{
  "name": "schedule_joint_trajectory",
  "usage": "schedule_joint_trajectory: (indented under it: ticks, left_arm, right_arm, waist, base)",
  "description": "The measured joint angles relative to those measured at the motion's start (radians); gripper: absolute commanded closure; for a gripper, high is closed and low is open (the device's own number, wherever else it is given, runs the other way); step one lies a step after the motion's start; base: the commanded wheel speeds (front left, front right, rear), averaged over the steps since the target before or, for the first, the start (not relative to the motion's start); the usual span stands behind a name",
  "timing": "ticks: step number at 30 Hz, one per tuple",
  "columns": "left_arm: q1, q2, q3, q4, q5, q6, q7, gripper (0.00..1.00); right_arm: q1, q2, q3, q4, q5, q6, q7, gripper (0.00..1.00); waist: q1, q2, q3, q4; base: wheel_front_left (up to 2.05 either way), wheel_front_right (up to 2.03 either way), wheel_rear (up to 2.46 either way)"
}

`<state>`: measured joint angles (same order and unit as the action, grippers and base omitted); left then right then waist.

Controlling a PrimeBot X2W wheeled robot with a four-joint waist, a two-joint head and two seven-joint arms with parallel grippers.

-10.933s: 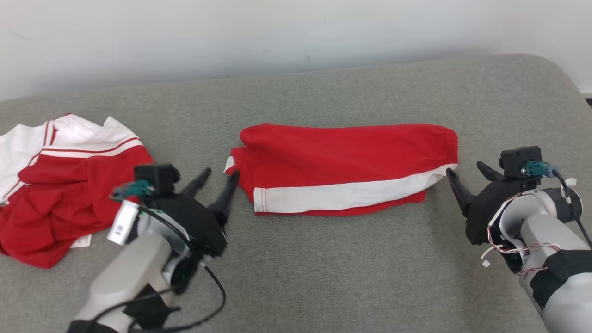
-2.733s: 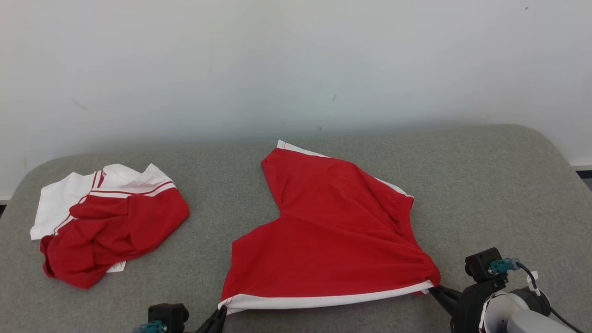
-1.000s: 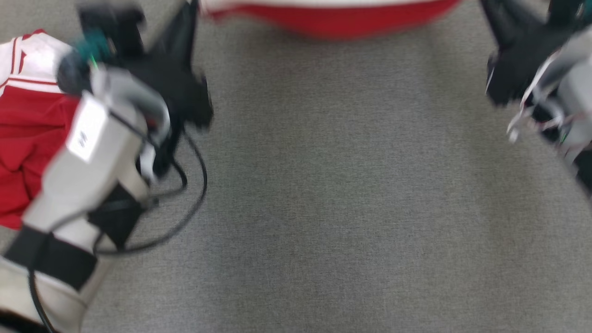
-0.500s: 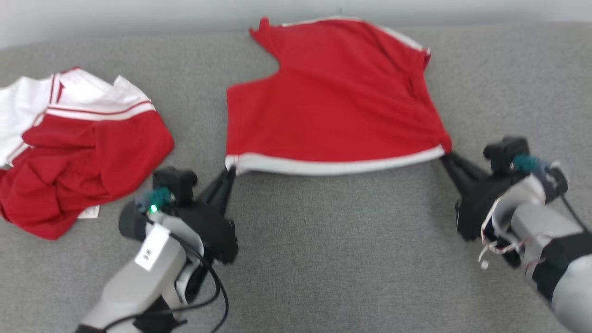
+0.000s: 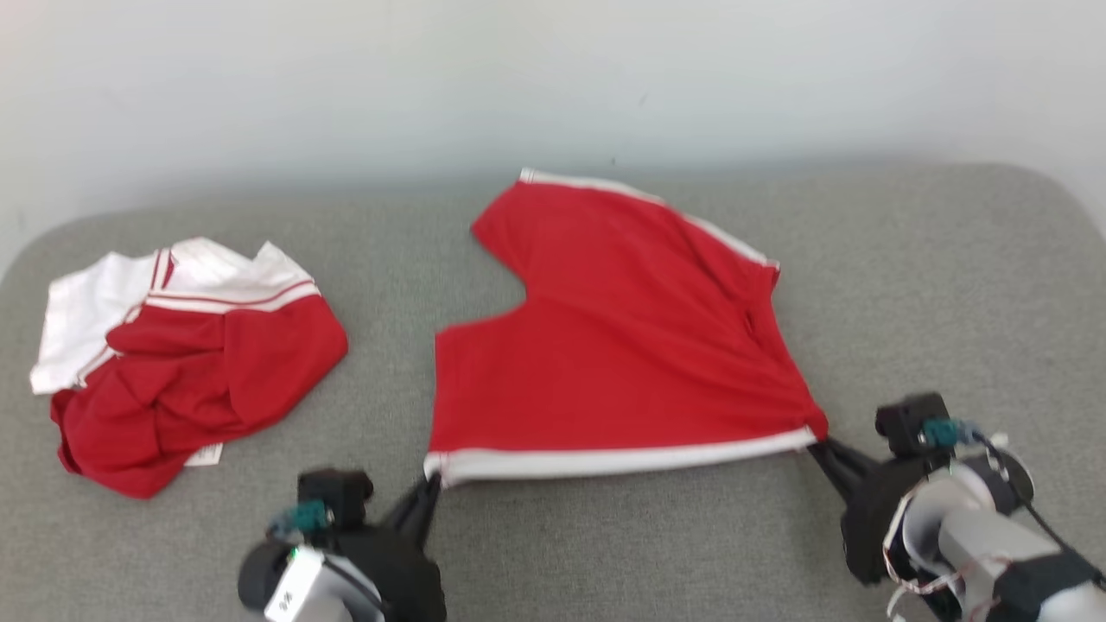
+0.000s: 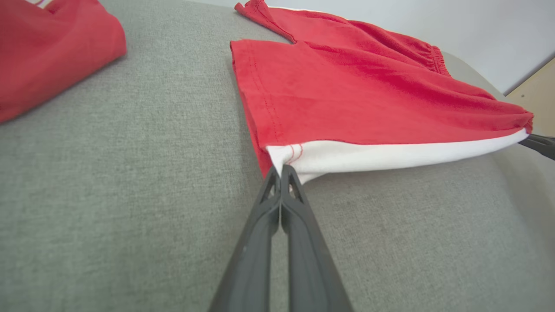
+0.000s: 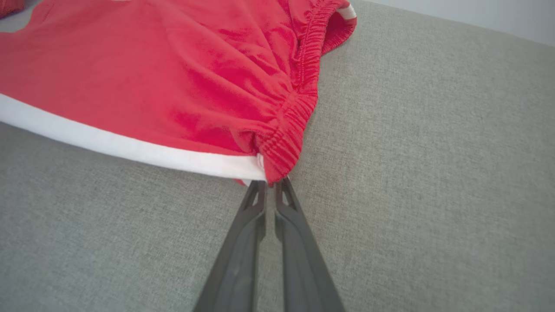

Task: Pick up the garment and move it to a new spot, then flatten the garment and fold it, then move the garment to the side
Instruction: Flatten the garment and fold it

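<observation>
Couch (image 5: 691, 536): grey.
Shorts (image 5: 622, 345): stretched flat for folding.
Left gripper (image 5: 431, 485): pinching 7 o'clock corner.
Right gripper (image 5: 817, 446): pinching 4 o'clock corner.

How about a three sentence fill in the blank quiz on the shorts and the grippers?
The left gripper is shut on the red shorts at their ____ stripe.
The right gripper pinches them at the elastic ____.
The crumpled garment lies on the head view's ____ side.
Missing words: white; waistband; left.
</observation>
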<state>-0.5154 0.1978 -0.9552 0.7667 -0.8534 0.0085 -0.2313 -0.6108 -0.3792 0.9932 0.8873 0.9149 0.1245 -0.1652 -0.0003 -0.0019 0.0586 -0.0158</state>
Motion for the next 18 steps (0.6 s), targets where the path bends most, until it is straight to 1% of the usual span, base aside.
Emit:
schedule_joint_trajectory:
  ticks: [6, 9, 15, 18]
  left_arm:
    - [0.085, -0.004, -0.014, -0.035, -0.011, 0.009, -0.003, 1.0]
    - [0.107, -0.003, -0.021, -0.046, -0.018, 0.01, -0.003, 1.0]
    - [0.157, 0.025, -0.042, -0.07, -0.026, 0.029, 0.013, 1.0]
    - [0.184, 0.028, -0.051, -0.081, -0.026, 0.039, 0.023, 1.0]
  right_arm:
    - [0.09, -0.02, -0.001, -0.006, 0.029, 0.0, 0.017, 1.0]
    - [0.103, -0.023, -0.001, -0.011, 0.031, 0.0, 0.026, 1.0]
    - [0.137, -0.031, -0.001, -0.025, 0.053, 0.0, 0.048, 1.0]
    - [0.159, -0.032, 0.0, -0.04, 0.062, 0.0, 0.061, 1.0]
  waist:
    - [0.0, 0.0, -0.069, -0.005]
    - [0.0, -0.0001, -0.086, -0.006]
    - [0.0001, 0.0, -0.124, -0.011]
    - [0.0001, -0.0001, -0.135, -0.015]
  base:
    - [0.0, 0.0, 0.0]
    - [0.0, 0.0, 0.0]
    - [0.0, 0.0, 0.0]
    - [0.0, 0.0, 0.0]
